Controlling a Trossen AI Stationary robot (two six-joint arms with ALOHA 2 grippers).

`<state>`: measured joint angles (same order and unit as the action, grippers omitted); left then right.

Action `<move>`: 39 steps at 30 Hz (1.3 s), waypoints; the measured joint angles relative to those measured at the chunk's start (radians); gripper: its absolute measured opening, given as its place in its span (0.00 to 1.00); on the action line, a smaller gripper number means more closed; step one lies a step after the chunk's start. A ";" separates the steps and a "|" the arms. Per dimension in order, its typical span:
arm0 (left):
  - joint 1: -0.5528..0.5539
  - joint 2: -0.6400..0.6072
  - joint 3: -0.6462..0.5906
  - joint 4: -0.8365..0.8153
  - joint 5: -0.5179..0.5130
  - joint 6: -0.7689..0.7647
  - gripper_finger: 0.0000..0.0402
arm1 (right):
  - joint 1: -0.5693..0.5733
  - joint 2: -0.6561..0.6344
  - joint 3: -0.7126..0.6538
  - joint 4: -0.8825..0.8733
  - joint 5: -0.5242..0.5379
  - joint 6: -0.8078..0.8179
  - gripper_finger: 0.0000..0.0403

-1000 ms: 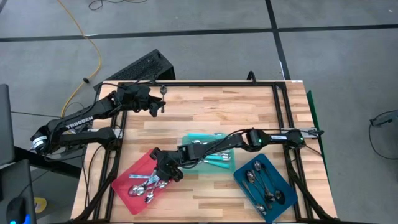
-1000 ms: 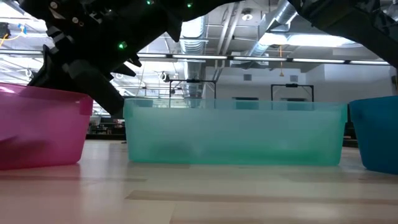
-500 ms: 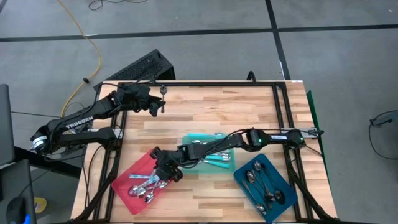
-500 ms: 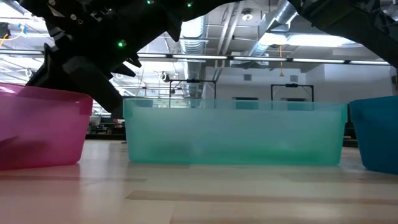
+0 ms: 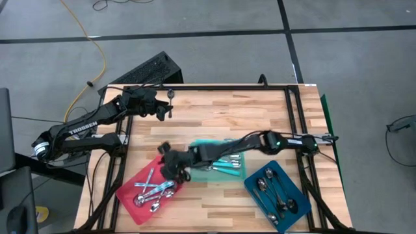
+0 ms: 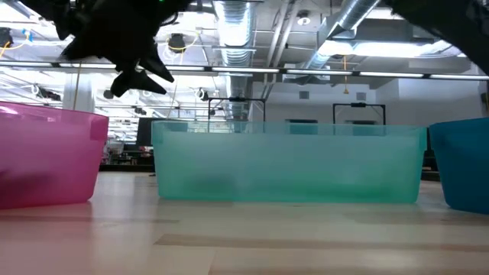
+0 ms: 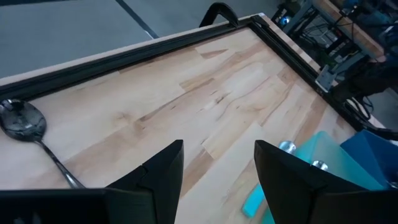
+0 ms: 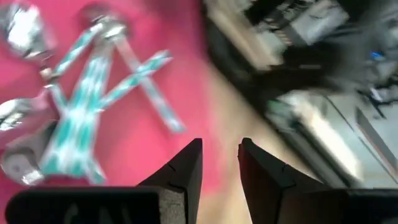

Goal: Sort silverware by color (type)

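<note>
Your right gripper (image 5: 170, 164) hangs above the table at the edge of the red tray (image 5: 133, 181), on the side nearest the teal tray (image 5: 198, 144), and its fingers (image 8: 186, 168) stand slightly apart with nothing between them. Below it, in the red tray, you can see a loose heap of turquoise-handled spoons (image 5: 151, 192) lying crossed over one another, their silver bowls toward the tray's near end. More turquoise-handled spoons (image 5: 227, 166) lie in the teal tray, partly under your right arm. The dark spoons (image 5: 276, 195) sit in the blue tray (image 5: 252, 187) at the table's right front. Your left gripper (image 5: 162, 110) waits over the table's far left corner, its fingers (image 7: 163, 171) partly open and empty; one shiny silver spoon (image 7: 28, 127) lies on the wood just beside it.
</note>
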<state>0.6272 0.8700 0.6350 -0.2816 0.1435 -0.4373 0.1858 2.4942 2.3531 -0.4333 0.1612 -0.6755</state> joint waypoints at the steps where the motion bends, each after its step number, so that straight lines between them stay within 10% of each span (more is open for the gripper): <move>1: 0.001 0.000 0.000 0.000 0.002 -0.004 0.45 | -0.010 -0.036 0.000 -0.028 0.004 0.007 0.31; 17: 0.001 0.199 0.012 -0.102 -0.239 -0.156 0.45 | -0.266 -0.456 0.003 -0.446 0.055 0.279 0.31; 39: 0.157 0.829 0.314 -0.109 -0.285 -0.100 0.45 | -0.342 -0.495 0.000 -0.631 0.049 0.409 0.31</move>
<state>0.7843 1.6986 0.9493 -0.3902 -0.1416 -0.5370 -0.1562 1.9995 2.3535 -1.0647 0.2105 -0.2669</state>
